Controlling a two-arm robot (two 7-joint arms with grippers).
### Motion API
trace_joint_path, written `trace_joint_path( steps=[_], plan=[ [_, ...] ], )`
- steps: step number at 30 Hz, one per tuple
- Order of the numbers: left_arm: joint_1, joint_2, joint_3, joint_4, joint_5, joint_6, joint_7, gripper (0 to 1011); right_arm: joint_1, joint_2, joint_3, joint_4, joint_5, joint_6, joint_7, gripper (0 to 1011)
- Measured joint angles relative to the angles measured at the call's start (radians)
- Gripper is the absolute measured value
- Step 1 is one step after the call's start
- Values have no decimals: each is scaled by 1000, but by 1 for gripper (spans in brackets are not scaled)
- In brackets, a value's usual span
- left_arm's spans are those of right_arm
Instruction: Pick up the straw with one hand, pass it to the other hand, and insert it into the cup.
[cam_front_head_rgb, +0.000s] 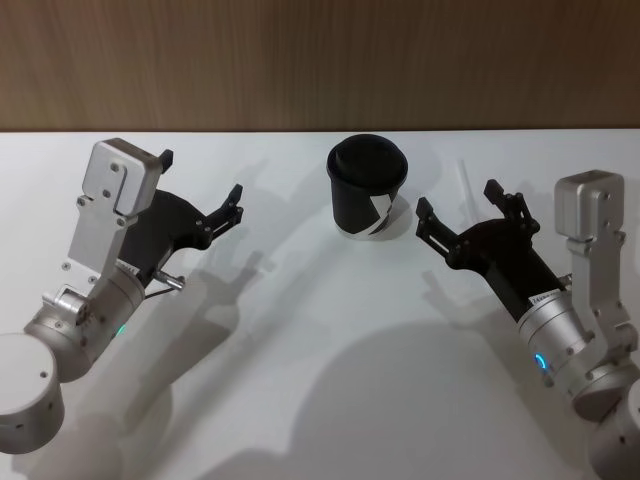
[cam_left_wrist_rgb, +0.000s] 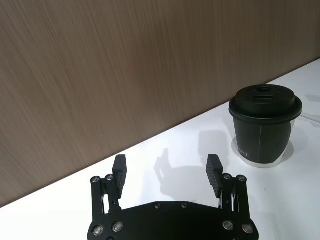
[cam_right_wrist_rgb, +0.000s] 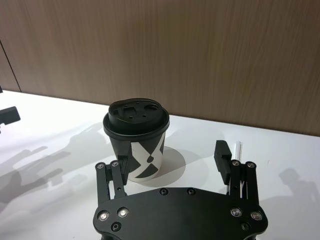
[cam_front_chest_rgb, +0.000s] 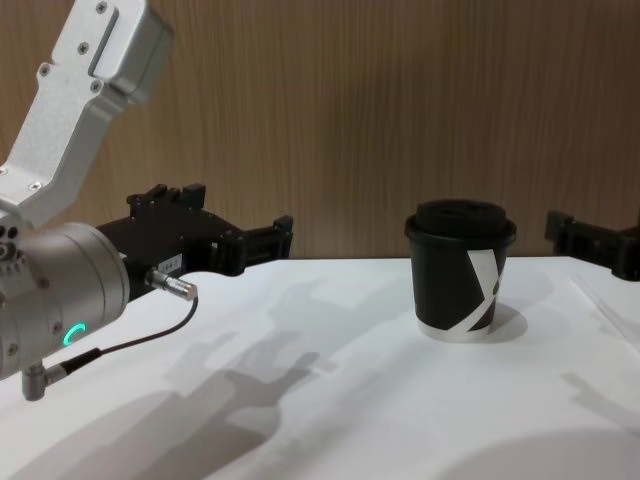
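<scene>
The black cup (cam_front_head_rgb: 368, 190) with a domed lid and a white stripe stands upright at the back middle of the white table, also seen as cup (cam_right_wrist_rgb: 137, 135), cup (cam_left_wrist_rgb: 265, 125) and cup (cam_front_chest_rgb: 462, 275). The thin white straw (cam_front_head_rgb: 463, 183) lies flat on the table just right of the cup. My right gripper (cam_front_head_rgb: 462, 200) is open and hovers over the straw's near end, with the straw (cam_right_wrist_rgb: 238, 149) showing past one finger. My left gripper (cam_front_head_rgb: 200, 185) is open and holds nothing, well to the left of the cup; it also shows as the left gripper (cam_left_wrist_rgb: 166, 165).
A wood-panelled wall (cam_front_head_rgb: 320, 60) runs along the table's far edge, close behind the cup. The white tabletop (cam_front_head_rgb: 320, 330) carries the arms' shadows in front of the cup and between the arms.
</scene>
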Motion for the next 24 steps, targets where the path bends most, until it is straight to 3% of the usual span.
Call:
trace_joint_path(
  steps=[24],
  plan=[
    [0, 0, 0, 0, 0, 0, 0, 1001, 0, 0, 0, 0, 0, 0, 0, 1001]
  ],
)
